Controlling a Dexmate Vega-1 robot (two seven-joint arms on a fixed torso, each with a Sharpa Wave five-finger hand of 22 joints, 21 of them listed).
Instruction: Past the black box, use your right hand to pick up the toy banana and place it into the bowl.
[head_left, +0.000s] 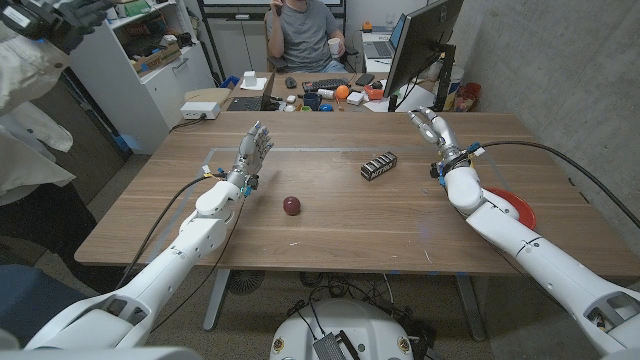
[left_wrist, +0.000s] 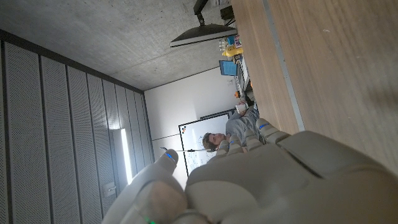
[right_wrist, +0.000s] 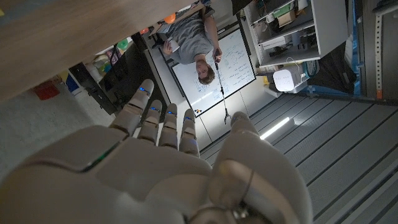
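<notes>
- While both arms reach over the wooden table (head_left: 330, 240), the left hand (head_left: 254, 148) stands above the left part of the tabletop with its fingers spread and pointing away from the robot, holding nothing.
- The right hand (head_left: 432, 128) is raised near the table's far right side, fingers loosely apart and empty; a black cable runs from its wrist off to the right.
- A black box (head_left: 379, 166) with white lettering lies on the table between the hands, nearer the right one and apart from it.
- A small dark red round thing (head_left: 291, 206), perhaps a toy fruit, sits near the middle of the table, just beside the left forearm.
- A red bowl (head_left: 518, 208) shows at the table's right edge, partly hidden behind the right forearm.
- I cannot tell where the toy banana is on the table.
- Behind the table a person (head_left: 305, 30) sits at a cluttered desk, holding a white mug; a dark monitor (head_left: 420, 45) stands to the right.
- In the left wrist view the palm side of the left hand (left_wrist: 261, 180) lies beside the table's edge; the right wrist view looks along the right hand (right_wrist: 155, 168), fingers side by side.
</notes>
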